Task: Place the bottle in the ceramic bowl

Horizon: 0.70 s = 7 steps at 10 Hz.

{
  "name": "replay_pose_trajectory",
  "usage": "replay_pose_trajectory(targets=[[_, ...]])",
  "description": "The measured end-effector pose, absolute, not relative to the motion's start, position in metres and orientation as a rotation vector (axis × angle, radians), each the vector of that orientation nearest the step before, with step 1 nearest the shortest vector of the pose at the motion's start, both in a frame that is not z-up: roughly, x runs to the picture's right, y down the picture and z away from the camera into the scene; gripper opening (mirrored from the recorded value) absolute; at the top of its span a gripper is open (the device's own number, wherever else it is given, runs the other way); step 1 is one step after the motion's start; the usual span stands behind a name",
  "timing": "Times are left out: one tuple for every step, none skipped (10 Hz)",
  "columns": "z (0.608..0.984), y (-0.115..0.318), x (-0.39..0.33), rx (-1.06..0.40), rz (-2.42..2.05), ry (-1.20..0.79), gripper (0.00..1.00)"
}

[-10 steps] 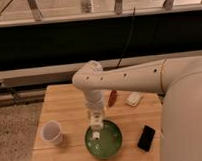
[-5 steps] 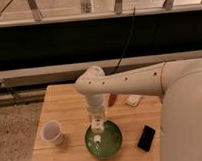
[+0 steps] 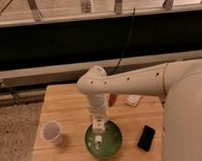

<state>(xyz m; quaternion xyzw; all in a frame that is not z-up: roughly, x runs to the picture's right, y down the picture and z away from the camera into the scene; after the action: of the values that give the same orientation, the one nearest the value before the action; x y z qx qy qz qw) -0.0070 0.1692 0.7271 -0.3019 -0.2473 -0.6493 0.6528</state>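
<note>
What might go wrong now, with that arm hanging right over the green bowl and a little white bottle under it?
1. The gripper hangs right by the bottle, over the ceramic bowl. Whether it has let go is unclear, so rising might drag the bottle along.
2. Pressing lower might shove the glossy bowl.
3. The white cup stands close beside the bowl; a sideways swing might topple it.

No word, brand, number or sign can be read anywhere in the scene, neither on the bottle point(image 3: 98, 139), the white cup point(image 3: 51, 132) nor the wooden table point(image 3: 65, 106). The gripper point(image 3: 98, 126) hangs right by the bottle, over the middle of the ceramic bowl point(image 3: 115, 142), and whether it has let go is unclear.
</note>
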Motion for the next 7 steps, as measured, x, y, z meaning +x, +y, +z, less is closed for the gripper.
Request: replay_pose_trajectory(targets=[[0.7277,0.1702,-0.0060,-0.686,-1.473,-0.564,0.00],[0.7283,0.1707,-0.0047,-0.687,-1.470,-0.568,0.00],[0.7282,0.1705,-0.0041,-0.686,-1.470,-0.570,0.00],[0.7285,0.1716,-0.0034,-0.687,-1.469,-0.574,0.00],[0.7288,0.1722,-0.0027,-0.687,-1.466,-0.577,0.00],[0.7288,0.1728,-0.0028,-0.687,-1.467,-0.580,0.02],[0.7290,0.1732,-0.0013,-0.688,-1.465,-0.583,0.05]])
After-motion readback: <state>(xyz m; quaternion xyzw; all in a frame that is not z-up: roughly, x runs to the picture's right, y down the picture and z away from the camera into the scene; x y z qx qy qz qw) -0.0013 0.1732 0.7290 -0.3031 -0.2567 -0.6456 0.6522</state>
